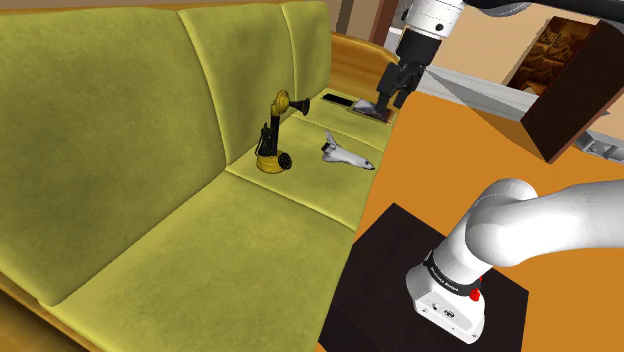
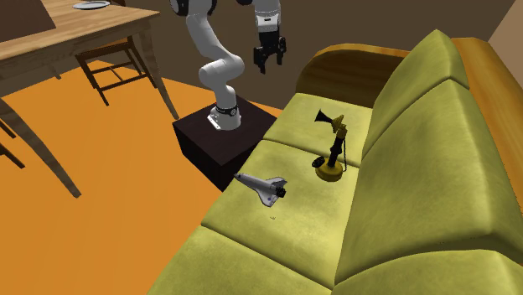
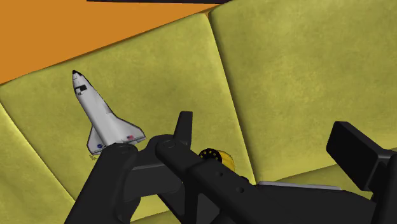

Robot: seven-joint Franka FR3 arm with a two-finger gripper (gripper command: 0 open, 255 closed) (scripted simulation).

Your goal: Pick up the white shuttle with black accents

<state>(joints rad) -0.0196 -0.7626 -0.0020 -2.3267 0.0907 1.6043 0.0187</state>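
Observation:
The white shuttle (image 1: 346, 153) with black nose and accents lies flat on the olive-green sofa's seat (image 1: 200, 260), near the seat's front edge. In the second exterior view the shuttle (image 2: 262, 186) rests between two cushion seams. A yellow and black candlestick telephone (image 1: 273, 135) stands upright just behind it, toward the backrest. My black gripper (image 1: 391, 100) hangs open well above the seat, off toward the sofa's armrest end, with nothing between its fingers. In the wrist view the shuttle (image 3: 98, 114) lies beyond and to one side of the gripper (image 3: 267, 130), and the hand hides most of the telephone (image 3: 213, 154).
My black stand box (image 1: 400, 270) sits on the orange floor against the sofa's front. A flat dark item (image 1: 350, 103) lies on the seat near the wooden armrest. A wooden table (image 2: 75, 38) with chairs stands beyond the stand. A dark wooden cabinet (image 1: 575, 85) is at the shoulder view's right.

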